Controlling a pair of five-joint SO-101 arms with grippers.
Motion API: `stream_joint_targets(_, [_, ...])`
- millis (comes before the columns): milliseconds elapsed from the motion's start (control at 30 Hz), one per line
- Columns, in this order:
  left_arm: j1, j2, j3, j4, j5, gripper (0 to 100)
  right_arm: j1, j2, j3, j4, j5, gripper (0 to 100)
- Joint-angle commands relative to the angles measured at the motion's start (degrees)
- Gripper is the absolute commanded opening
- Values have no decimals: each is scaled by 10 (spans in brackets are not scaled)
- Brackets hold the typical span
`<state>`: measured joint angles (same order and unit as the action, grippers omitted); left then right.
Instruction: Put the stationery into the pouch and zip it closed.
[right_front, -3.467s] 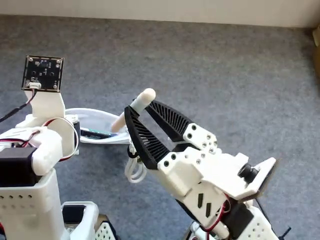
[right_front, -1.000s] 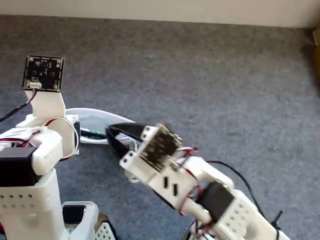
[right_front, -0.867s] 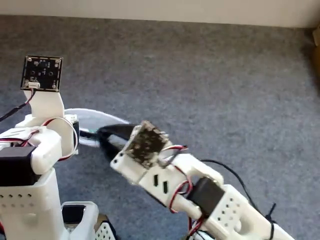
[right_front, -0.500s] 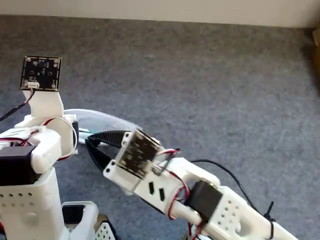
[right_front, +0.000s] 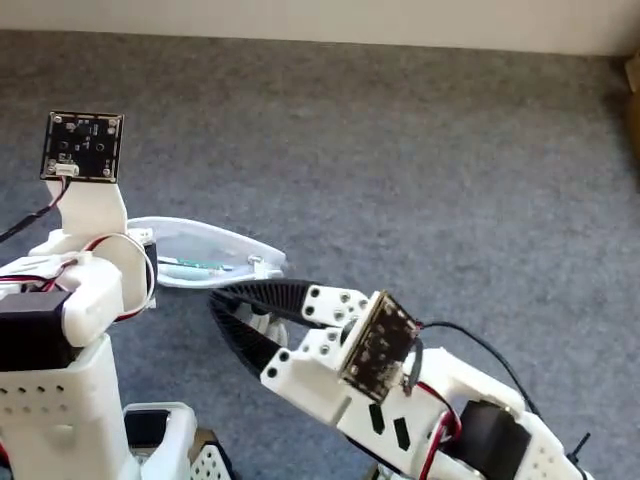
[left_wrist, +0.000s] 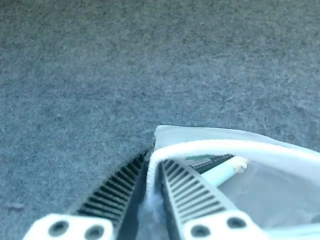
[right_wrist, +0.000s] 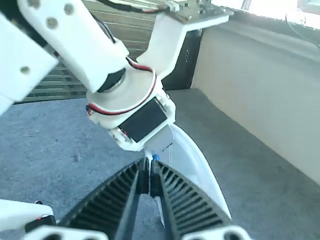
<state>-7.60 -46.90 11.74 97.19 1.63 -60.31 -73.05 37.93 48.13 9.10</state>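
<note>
Rolling over and dropping low, the right arm no longer carries the pale stick it held earlier. The right end effector (right_front: 214, 300) now sits just beside the near edge of the pouch (right_front: 205, 243) above the grey tabletop (right_front: 450, 150), its fingers pressed together. The right wrist view puts those tips at the pouch's end by the left arm's wrist, but whether they nip anything there is too small to tell. From above, the left arm covers the pouch's left end. The left wrist view shows the left end effector (left_wrist: 153, 162) pinching the pouch's white zipper rim. The pouch is translucent white and is held up by the left end effector, with its mouth gaping. A green pen (left_wrist: 207, 161) and a white stick (left_wrist: 220, 172) lie inside, partly hidden by the rim.
</note>
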Motion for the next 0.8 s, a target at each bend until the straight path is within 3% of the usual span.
stream_joint_targets(0, [-6, 6, 8, -6, -1, 8, -5, -11, -37, 50, -28, 11])
stream_joint_targets(200, [-6, 5, 23, -8, -1, 10, -5, -11, -36, 109, -76, 24])
stream_joint_targets(367, [-6, 5, 24, -6, -1, 10, -4, -12, -36, 139, -111, 139])
stream_joint_targets(767, [-6, 5, 25, -4, -3, 10, 58, -12, 34, 120, -111, 146])
